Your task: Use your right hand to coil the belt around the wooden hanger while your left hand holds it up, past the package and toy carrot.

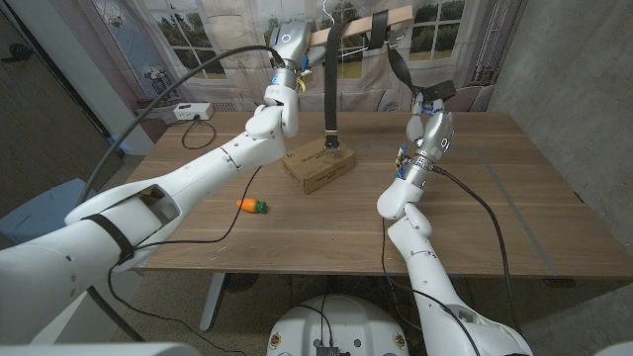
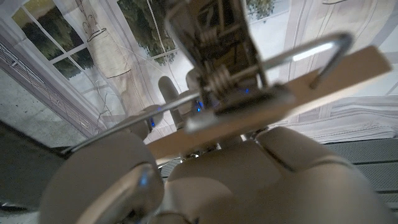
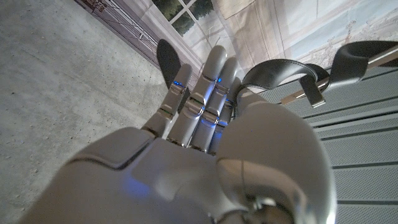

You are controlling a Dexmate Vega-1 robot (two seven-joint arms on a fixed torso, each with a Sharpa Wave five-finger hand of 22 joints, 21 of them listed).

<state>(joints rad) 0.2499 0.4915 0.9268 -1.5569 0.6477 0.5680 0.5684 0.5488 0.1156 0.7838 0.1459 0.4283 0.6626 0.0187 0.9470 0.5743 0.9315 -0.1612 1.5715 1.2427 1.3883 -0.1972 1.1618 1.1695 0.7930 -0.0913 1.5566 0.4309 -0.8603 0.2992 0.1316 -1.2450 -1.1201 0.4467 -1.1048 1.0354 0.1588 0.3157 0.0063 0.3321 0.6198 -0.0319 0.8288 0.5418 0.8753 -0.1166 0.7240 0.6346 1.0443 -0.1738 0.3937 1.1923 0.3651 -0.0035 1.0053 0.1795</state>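
While the left hand (image 1: 290,42) grips the wooden hanger (image 1: 361,27) high above the bench's far edge, the belt (image 1: 330,89) drapes over its bar; one end hangs to the package (image 1: 318,164) mid-bench; the other loops to the right hand (image 1: 432,121), whose fingers (image 3: 214,74) reach up beside the strap; whether they grasp it I cannot tell. Near the front-left lies the toy carrot (image 1: 253,206).

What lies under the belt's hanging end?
The belt hangs from the hanger, which the left robot hand holds up. Its lower end reaches the package on the table. Whether they touch cannot be told, and the package hides the tabletop beneath it.
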